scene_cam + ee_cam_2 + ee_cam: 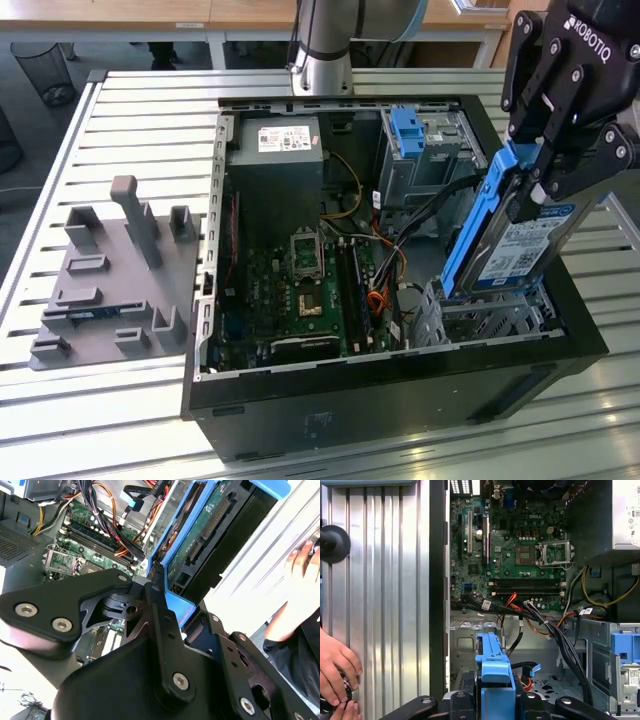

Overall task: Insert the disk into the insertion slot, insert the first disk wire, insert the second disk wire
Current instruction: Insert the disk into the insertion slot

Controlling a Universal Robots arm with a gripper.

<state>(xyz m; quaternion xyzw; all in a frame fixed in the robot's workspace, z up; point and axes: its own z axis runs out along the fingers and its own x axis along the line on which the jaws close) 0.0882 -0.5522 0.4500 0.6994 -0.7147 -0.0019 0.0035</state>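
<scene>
Exterior view: my tool pinches disk by its blue-framed edges; rigid, weighty, shock-sensitive, I judge.

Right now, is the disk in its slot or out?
Out. The gripper holds the disk tilted, its lower end near the slot.

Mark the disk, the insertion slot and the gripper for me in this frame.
the disk [524, 252]: exterior view, on its white-and-blue label.
the insertion slot [492, 322]: exterior view, on its perforated side wall.
the gripper [537, 188]: exterior view, midway between its fingertips, shut on the disk.
</scene>
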